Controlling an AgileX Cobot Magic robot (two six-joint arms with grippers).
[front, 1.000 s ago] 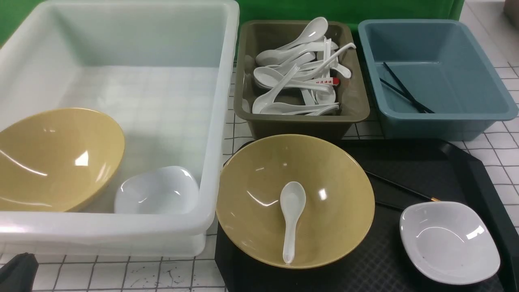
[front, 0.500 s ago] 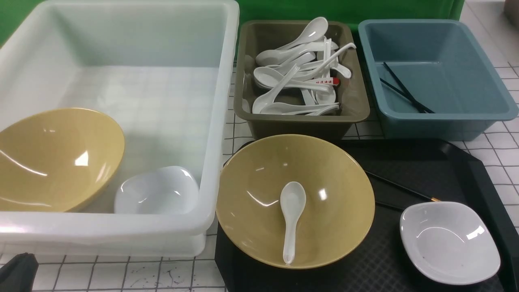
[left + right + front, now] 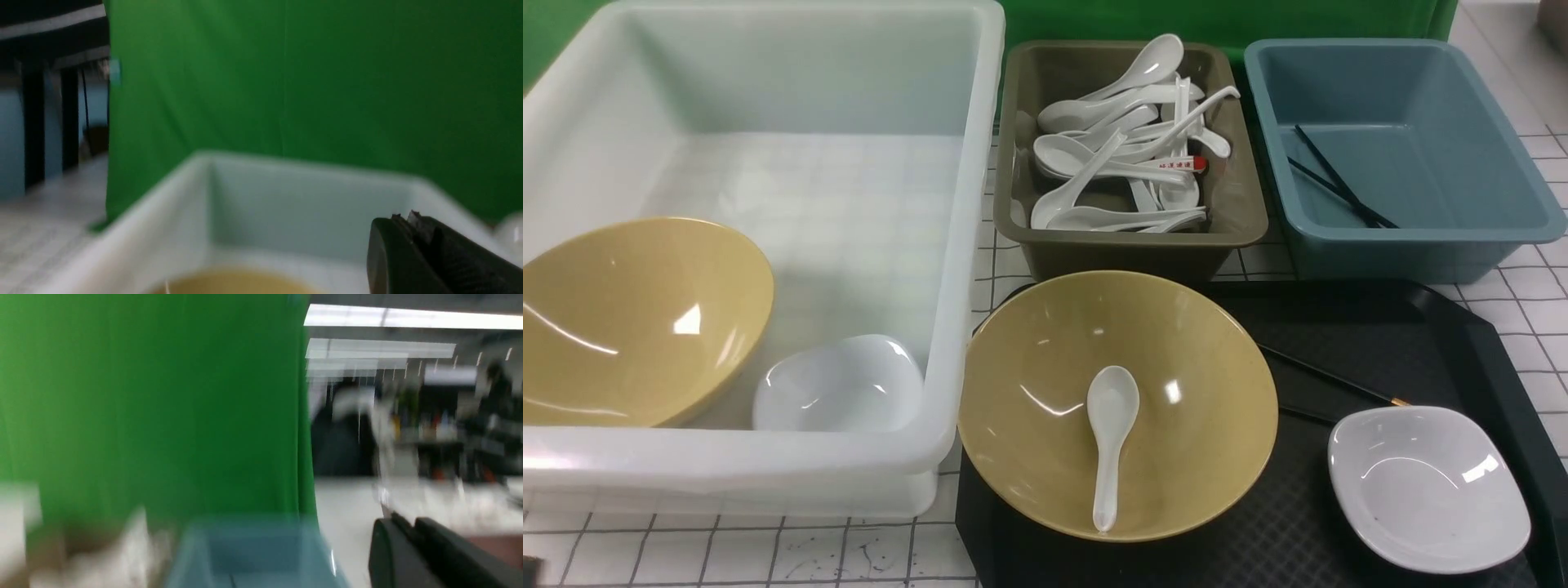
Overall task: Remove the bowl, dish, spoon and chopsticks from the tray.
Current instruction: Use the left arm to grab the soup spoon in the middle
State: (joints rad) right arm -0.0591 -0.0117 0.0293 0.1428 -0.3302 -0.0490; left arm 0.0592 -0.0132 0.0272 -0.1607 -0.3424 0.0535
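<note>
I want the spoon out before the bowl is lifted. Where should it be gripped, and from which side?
Grip the spoon by its straight handle, near the end, coming from above and pinching across its narrow width. The handle lies up the near slope of the yellow bowl, pointing toward the robot, so it probably sits higher than the wide scoop near the middle.

The bowl [image 3: 1029,392] hides one end of the chopsticks [image 3: 1327,373] (both wrist views blurred).
</note>
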